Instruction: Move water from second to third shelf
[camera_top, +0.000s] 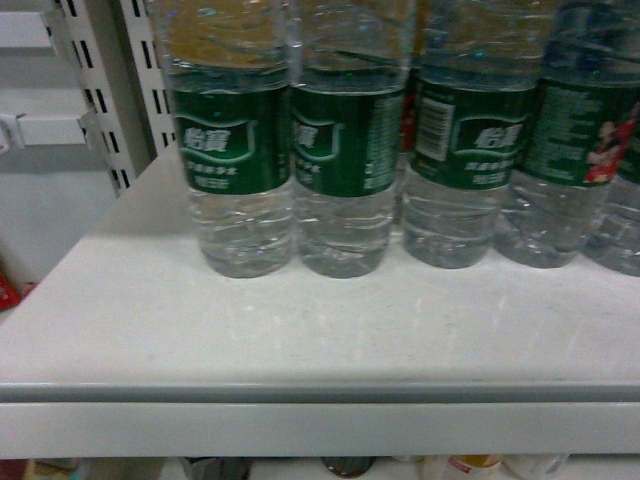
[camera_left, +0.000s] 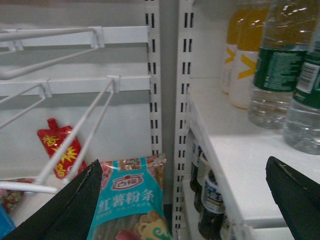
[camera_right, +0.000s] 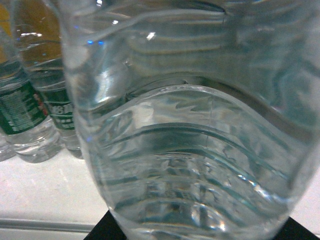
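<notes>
In the right wrist view a clear ribbed water bottle (camera_right: 190, 150) fills nearly the whole frame. It sits between the two black fingers of my right gripper (camera_right: 197, 227), which press its lower sides, so the gripper is shut on it. Its label is out of view. Several more water bottles (camera_top: 240, 150) with dark green labels stand in a row at the back of a white shelf (camera_top: 300, 340) in the head view, where neither gripper shows. My left gripper (camera_left: 183, 161) hangs open and holds nothing, left of the shelf's front corner.
Yellow drink bottles (camera_left: 242, 55) stand behind the water on the shelf (camera_left: 250, 155). Dark bottles (camera_left: 210, 200) fill the shelf below. A slotted upright (camera_left: 182, 115) divides this bay from wire hooks (camera_left: 75, 145) above a teal noodle packet (camera_left: 132, 200) and a red packet (camera_left: 60, 147).
</notes>
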